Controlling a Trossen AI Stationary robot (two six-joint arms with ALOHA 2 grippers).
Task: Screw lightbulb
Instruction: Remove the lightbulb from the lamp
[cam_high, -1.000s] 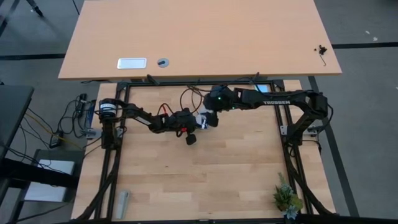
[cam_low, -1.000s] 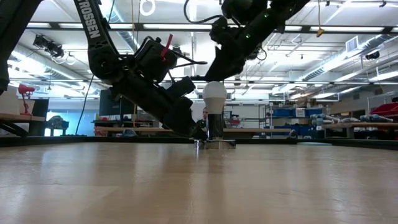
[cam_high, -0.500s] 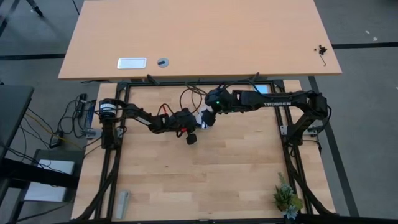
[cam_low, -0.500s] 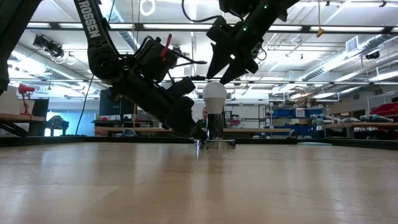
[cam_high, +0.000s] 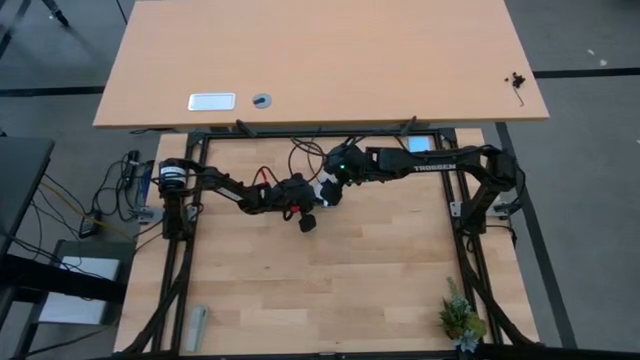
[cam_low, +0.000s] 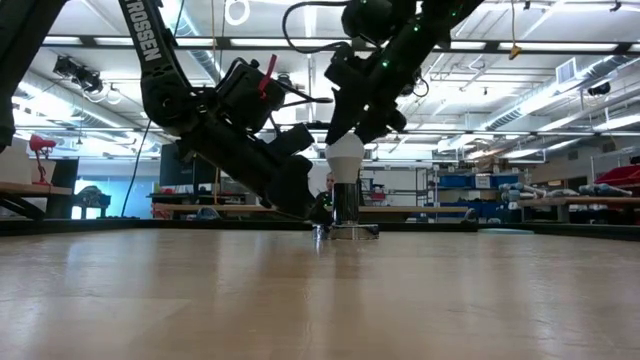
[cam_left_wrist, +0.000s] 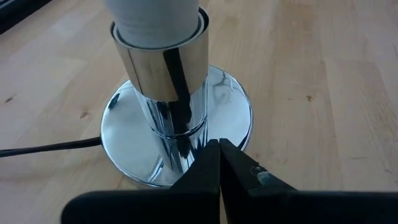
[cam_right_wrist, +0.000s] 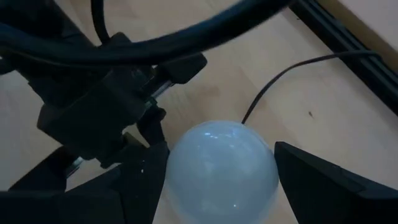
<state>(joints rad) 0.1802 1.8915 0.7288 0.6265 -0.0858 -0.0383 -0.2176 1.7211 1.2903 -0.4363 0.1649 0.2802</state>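
Observation:
The white frosted lightbulb stands upright in the chrome socket, whose round silvery base rests flat on the wooden table. It also shows in the right wrist view. My left gripper is shut, low at the base, coming from the table's left. My right gripper is open and comes from above; its two fingers stand on either side of the bulb's top. I cannot tell whether they touch the glass. My left gripper presses its shut fingertips down on the flat disc of the socket base, right beside the upright chrome stem. The fingers slant down from the table's left. The base lies flat on the table.
A thin black cord runs from the base across the table. A small plant stands at the near right corner and a grey object lies at the near left. A larger desk stands beyond the far edge.
My right gripper turned and came down a little over the bulb. The bulb and the socket base have stayed in place.

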